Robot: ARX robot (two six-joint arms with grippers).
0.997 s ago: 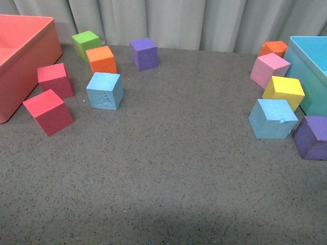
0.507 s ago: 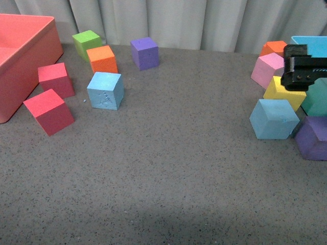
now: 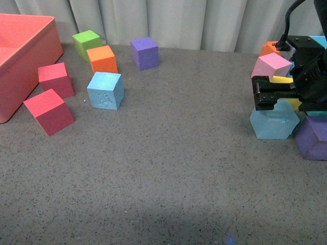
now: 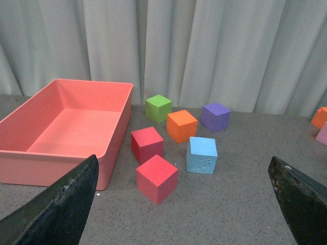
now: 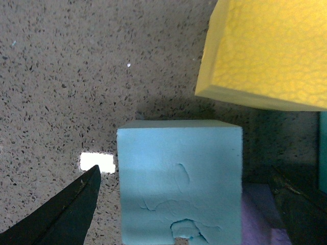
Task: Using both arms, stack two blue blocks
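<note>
One blue block (image 3: 105,90) with embossed marks sits at the left of the table, also seen in the left wrist view as the blue block (image 4: 201,154). The other blue block (image 3: 273,124) with a nick lies at the right; my right gripper (image 3: 276,94) hovers open just above it. In the right wrist view this blue block (image 5: 180,178) fills the space between the spread fingers (image 5: 66,214), not touched. My left gripper (image 4: 186,204) is open, well back from the left block, and out of the front view.
A coral bin (image 3: 23,56) stands far left with two red cubes (image 3: 49,111) beside it. Green (image 3: 85,43), orange (image 3: 101,58) and purple (image 3: 144,52) cubes sit behind. Pink (image 3: 271,66), yellow (image 5: 265,51) and purple (image 3: 312,137) cubes crowd the right blue block, next to a turquoise bin (image 3: 318,42).
My right arm has come in from the right and lowered over the right blue block, now covering the yellow cube in the front view. The blocks have not moved.
</note>
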